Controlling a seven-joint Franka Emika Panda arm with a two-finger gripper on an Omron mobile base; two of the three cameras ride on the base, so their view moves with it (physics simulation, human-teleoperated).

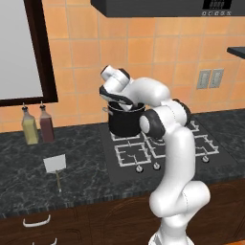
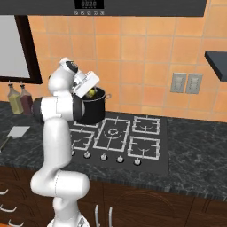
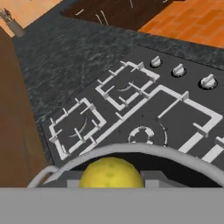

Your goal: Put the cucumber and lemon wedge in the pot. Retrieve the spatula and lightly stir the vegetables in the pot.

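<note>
The black pot (image 1: pixel 124 124) (image 2: pixel 92 114) stands on the rear left burner of the stove. My gripper (image 1: pixel 127 104) (image 2: pixel 91 93) hangs tilted just over the pot's mouth, shut on the yellow lemon wedge (image 2: pixel 91 93). In the hand view the lemon wedge (image 3: pixel 111 173) sits between my fingertips above the pot's grey rim (image 3: pixel 144 149). The spatula (image 1: pixel 55 165) (image 2: pixel 17 131) lies flat on the dark counter left of the stove, white blade away from the front edge. The cucumber is out of view.
Two glass bottles (image 1: pixel 37 125) (image 2: pixel 19 101) stand against the tiled wall at the counter's left. The black stove (image 1: pixel 172 150) (image 2: pixel 133 144) has grey grates and a row of front knobs (image 3: pixel 178 70). A range hood (image 1: pixel 167 7) hangs overhead.
</note>
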